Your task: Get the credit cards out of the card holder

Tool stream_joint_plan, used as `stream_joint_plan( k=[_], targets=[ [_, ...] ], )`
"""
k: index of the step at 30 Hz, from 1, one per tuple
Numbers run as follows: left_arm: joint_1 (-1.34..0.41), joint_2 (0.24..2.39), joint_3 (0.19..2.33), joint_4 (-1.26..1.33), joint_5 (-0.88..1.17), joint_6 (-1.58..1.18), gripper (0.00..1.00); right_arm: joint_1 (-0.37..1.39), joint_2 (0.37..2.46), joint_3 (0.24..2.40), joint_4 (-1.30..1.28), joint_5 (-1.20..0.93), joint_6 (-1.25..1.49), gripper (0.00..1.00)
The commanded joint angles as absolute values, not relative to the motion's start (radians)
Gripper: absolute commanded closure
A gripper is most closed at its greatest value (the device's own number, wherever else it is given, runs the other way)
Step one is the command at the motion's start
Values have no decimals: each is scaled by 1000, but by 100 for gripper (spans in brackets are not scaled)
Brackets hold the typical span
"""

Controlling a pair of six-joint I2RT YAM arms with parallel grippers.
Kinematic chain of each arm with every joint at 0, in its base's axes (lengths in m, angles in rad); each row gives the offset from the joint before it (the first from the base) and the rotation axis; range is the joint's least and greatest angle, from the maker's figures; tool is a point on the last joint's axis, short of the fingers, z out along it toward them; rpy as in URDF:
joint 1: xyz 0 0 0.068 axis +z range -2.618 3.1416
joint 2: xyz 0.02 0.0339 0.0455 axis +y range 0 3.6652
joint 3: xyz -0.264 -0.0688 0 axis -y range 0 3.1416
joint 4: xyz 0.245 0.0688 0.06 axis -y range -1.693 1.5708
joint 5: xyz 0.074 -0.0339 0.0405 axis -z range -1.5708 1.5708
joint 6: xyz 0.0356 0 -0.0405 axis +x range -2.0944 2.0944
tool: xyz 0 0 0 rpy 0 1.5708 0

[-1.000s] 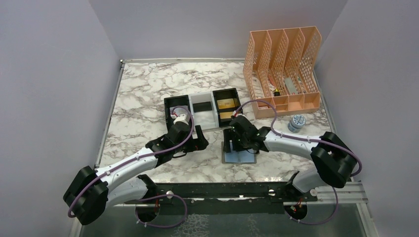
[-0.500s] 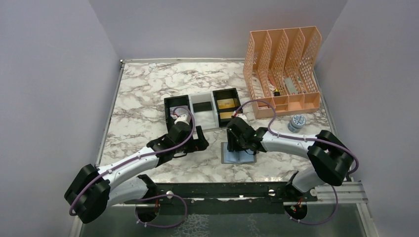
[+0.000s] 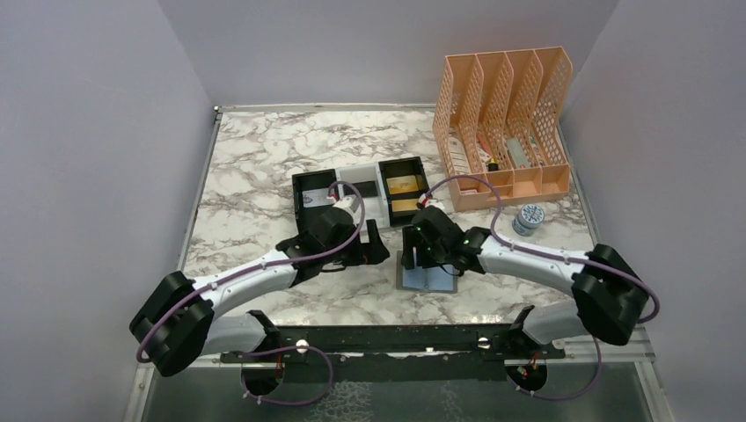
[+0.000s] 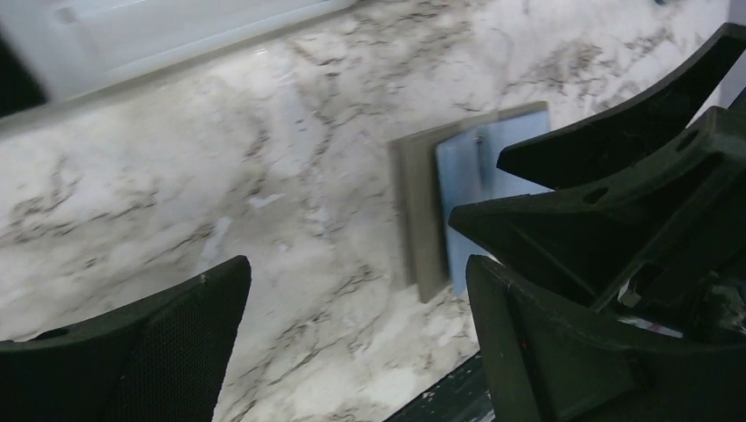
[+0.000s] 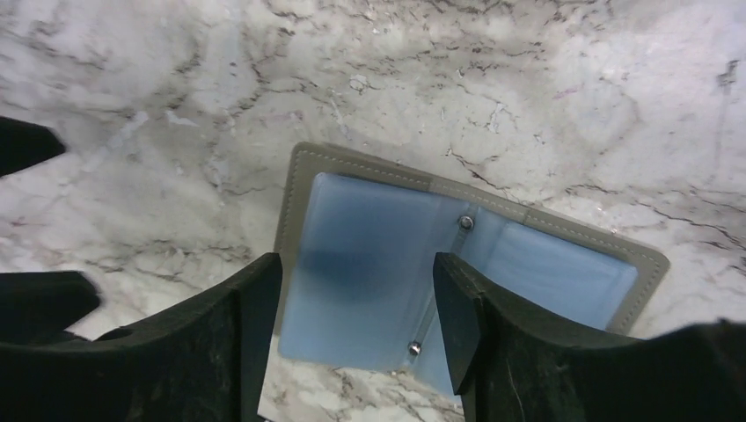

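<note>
The card holder (image 5: 545,264) lies spread open on the marble bench (image 5: 528,79), blue-grey inside up. The right pincer (image 5: 356,264) hangs over one of its panels, jaws partly apart with a finger on either side, gripping nothing. The left pincer (image 4: 356,272) hovers just beside the holder, spread wide and empty. Farther back, a gold-yellow card (image 3: 402,185) lies in the right compartment of the black-and-white tray (image 3: 297,189), near a peach mesh file rack (image 3: 506,123).
</note>
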State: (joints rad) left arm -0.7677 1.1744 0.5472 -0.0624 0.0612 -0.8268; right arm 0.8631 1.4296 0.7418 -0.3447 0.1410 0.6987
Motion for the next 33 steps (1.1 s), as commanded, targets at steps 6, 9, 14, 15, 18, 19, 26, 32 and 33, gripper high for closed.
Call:
stream_joint_plan(
  k=[6,9,14,15,18,19,26,32,33],
  targets=[
    [-909,1370,679,110,129,-820,17,795,1238,716,-514,254,736,33],
    [-939,1425,688,175,137,-838,21,746,1190,644,-482,179,746,36],
    [-961,1497,722,208,162,-841,30,700,1154,584,-465,125,764,39],
    [-964,1505,728,210,163,-839,31,692,1154,578,-469,126,764,39],
    [-969,1522,742,208,166,-830,37,678,1157,561,-465,117,759,40],
    [-972,1526,745,207,165,-830,39,677,1157,555,-460,109,760,41],
    [-978,1569,754,186,167,-827,46,675,1194,528,-421,77,767,44],
    [-985,1602,746,164,153,-834,51,671,1183,489,-344,19,788,52],
    [-986,1604,742,161,152,-836,52,666,1177,483,-331,2,794,54]
  ],
)
